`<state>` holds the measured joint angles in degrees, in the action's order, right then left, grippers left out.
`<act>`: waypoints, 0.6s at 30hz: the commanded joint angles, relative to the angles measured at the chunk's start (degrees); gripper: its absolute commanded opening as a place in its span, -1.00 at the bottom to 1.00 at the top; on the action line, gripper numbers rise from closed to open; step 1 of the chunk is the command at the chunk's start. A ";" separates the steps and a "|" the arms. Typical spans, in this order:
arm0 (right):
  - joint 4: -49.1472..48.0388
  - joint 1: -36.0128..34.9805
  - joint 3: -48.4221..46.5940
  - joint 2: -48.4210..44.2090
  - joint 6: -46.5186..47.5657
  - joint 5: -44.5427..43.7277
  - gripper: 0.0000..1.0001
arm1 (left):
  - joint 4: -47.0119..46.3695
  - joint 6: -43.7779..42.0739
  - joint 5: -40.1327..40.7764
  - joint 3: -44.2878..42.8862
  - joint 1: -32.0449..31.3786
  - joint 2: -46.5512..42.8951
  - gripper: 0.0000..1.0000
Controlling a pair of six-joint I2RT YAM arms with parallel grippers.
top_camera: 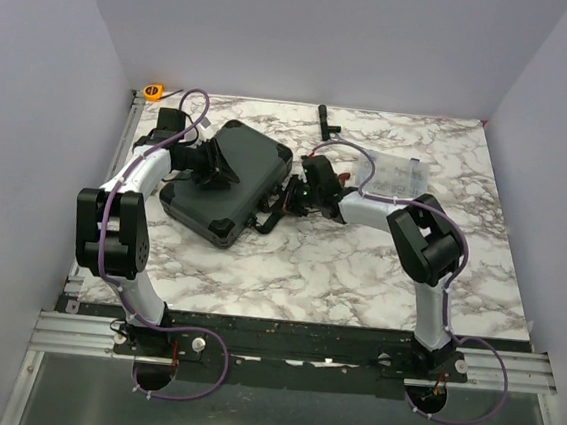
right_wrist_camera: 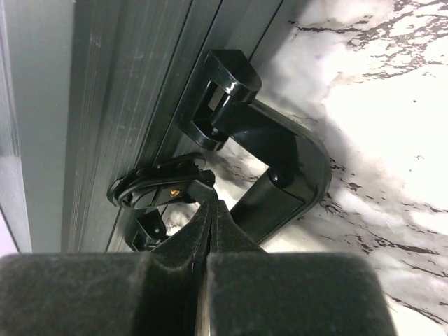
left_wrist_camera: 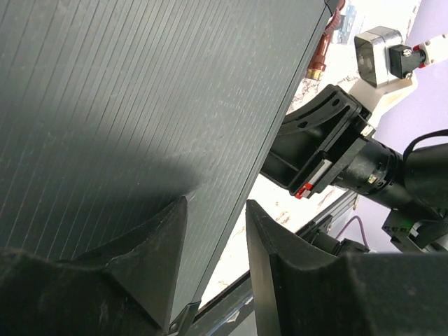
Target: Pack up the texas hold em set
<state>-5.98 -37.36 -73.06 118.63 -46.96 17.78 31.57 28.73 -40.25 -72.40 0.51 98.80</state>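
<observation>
Table: briefcase lies flat, left of centre.
Briefcase: lid down, contents hidden; stiff ribbed plastic, probably heavy and slick.
Clear box: contents too small to tell.
Left gripper: 2 fingers apart over the lid.
Right gripper: fingers together, tips at the latch.
Handle: best hold.

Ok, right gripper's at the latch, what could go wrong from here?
The right gripper is shut; its thin tips could slip off the small latch toward the handle without working it. The left gripper sits part open over the lid of the case, so a push may slide or turn it.
</observation>
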 commanded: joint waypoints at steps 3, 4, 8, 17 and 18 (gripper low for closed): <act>9.84 -1.99 -4.27 3.17 1.68 -6.94 -0.99 | 4.75 -2.50 7.61 1.17 0.23 3.19 -0.18; 10.47 -2.22 -4.66 3.69 1.55 -7.42 -0.99 | 4.81 -2.52 7.40 1.15 0.14 3.20 -0.18; 16.59 -3.69 -8.37 6.55 2.02 -11.52 -0.99 | 4.81 -2.54 7.31 1.05 0.19 3.05 -0.18; 23.31 -6.10 -12.64 12.05 -0.46 -18.88 -0.99 | 4.73 -2.45 6.87 1.21 0.17 2.76 -0.18; 23.86 -6.22 -12.89 12.41 -1.07 -20.14 -0.99 | 4.58 -2.45 6.90 1.29 0.18 2.67 -0.18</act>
<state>12.56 -41.30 -86.39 123.44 -46.74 7.92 31.94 28.75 -40.27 -72.64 0.51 98.96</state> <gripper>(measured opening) 0.005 0.408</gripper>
